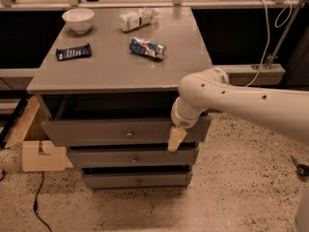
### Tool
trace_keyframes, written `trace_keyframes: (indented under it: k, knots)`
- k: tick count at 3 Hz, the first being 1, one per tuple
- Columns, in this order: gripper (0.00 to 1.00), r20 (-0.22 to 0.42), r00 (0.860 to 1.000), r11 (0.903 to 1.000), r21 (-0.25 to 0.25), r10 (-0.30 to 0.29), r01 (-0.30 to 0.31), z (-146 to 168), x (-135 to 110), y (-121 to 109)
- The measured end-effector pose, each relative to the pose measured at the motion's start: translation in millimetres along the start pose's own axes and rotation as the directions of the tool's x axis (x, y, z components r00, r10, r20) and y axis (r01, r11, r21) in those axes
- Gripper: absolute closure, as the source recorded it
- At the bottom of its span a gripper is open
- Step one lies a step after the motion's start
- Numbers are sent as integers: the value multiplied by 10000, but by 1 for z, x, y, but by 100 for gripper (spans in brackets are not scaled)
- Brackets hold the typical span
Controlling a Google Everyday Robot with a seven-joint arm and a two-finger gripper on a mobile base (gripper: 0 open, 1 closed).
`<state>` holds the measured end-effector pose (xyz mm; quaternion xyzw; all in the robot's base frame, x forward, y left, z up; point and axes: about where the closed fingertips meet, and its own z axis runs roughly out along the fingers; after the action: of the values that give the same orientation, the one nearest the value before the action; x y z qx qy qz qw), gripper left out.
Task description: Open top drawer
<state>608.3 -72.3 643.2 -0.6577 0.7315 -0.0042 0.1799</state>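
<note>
The top drawer (96, 132) is grey and wide, with one small round metal knob (129, 135) at the centre of its front. It stands partly pulled out, front level. The gripper (176, 138) sits at the right end of the front.

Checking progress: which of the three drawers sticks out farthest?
The top drawer, the widest one: its front stands out past the middle drawer and bottom drawer. The claw hangs at its right end.

End effector (176, 139) at top drawer (96, 132) front
</note>
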Motion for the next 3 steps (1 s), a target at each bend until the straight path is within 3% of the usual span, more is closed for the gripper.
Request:
trace_keyframes:
  k: [1,2,3]
  knots:
    - [0,-64,9991,9981,-470,-412,408,-4,2,4]
    - [0,2,9957,9890,-1153,-931,925,-13,8,9]
    - [0,206,9901,9737,-1795,-1391,1405,-18,16,16]
